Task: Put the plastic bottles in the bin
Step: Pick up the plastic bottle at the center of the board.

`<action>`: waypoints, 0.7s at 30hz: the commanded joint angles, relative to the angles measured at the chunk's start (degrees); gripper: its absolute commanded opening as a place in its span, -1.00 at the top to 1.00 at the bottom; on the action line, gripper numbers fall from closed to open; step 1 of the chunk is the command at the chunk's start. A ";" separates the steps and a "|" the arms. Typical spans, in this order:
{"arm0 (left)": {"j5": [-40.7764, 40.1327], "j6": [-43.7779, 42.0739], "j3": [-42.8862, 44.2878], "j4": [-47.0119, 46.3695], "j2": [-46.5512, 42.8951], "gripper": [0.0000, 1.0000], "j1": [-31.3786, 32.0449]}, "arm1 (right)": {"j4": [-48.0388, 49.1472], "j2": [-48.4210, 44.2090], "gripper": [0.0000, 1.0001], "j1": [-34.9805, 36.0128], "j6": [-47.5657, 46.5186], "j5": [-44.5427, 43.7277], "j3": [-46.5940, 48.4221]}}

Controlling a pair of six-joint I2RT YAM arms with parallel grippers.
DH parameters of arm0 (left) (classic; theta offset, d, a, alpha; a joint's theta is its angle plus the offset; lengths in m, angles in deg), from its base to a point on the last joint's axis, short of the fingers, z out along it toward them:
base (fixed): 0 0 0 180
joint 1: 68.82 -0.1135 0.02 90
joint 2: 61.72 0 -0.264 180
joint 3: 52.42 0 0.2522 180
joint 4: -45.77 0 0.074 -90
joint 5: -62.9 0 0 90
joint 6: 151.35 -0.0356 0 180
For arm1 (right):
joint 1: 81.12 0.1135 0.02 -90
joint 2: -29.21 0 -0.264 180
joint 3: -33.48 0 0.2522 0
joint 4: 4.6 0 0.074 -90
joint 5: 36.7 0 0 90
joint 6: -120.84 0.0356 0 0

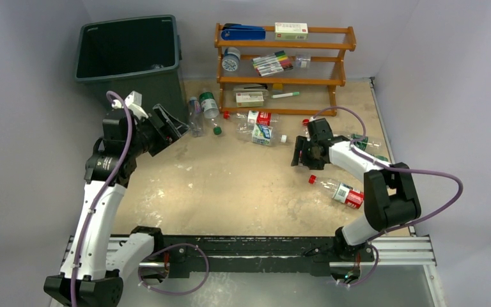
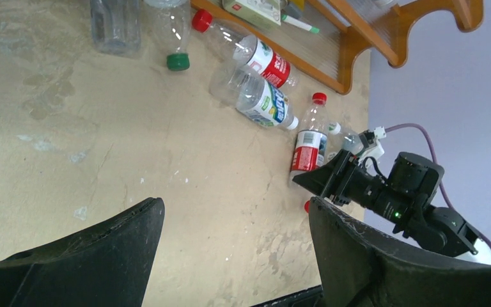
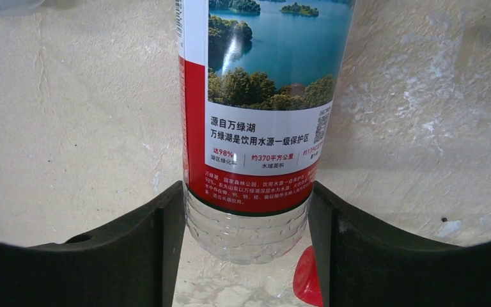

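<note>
- Right claw (image 3: 246, 198) clenched a standing red-labelled bottle (image 3: 256, 128), centre right of the overhead frame.
- Left claw (image 2: 235, 204) hung released and empty.
- Bin (image 1: 130, 20) stood upper left; other bottles (image 1: 262, 132) lay across the surface (image 1: 230, 185).

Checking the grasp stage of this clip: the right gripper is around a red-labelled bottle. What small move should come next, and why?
Probably a short, straight lift. The right gripper looks set against both sides of the red-labelled bottle near its base. That bottle lies flat on the table, and the bin stands at the far left, so it has to come up before it can travel.
</note>
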 commanded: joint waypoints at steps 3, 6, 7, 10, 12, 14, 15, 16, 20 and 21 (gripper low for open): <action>-0.09 -3.09 -1.01 2.22 -1.71 -0.65 1.89 | 0.72 -2.53 -0.07 -0.15 0.22 1.77 -0.58; 0.53 -3.04 -1.61 2.50 -1.91 -0.65 2.48 | 0.07 -4.80 0.00 -0.16 -0.17 2.81 -0.43; 1.20 -2.59 -2.12 1.99 -1.97 -0.65 2.48 | -0.22 -6.16 0.01 -0.24 -0.32 3.25 -0.45; 4.46 -0.58 -4.10 -0.24 -2.05 -0.67 2.56 | -1.81 -9.84 0.01 -0.14 -0.86 4.24 -0.19; 6.12 0.73 -5.20 -2.27 -2.56 -0.69 2.57 | -2.34 -12.88 0.01 -0.18 -1.85 4.51 -0.03; 7.35 1.47 -5.75 -3.77 -2.83 -0.71 2.57 | -2.55 -15.70 0.01 -0.14 -2.46 5.17 0.21; 8.02 1.72 -5.79 -4.37 -2.69 -0.71 2.63 | -3.17 -16.83 0.01 -0.13 -2.82 6.05 0.41; 8.73 2.28 -6.17 -5.42 -2.71 -0.71 2.65 | -3.36 -18.15 0.01 -0.13 -3.09 7.26 0.49; 10.92 5.45 -8.12 -10.49 -3.30 -0.72 3.12 | -4.24 -22.70 0.01 -0.13 -3.72 12.77 1.27; 10.84 6.37 -8.73 -11.85 -3.53 -0.72 3.32 | -4.39 -24.00 0.00 -0.14 -3.79 14.39 1.47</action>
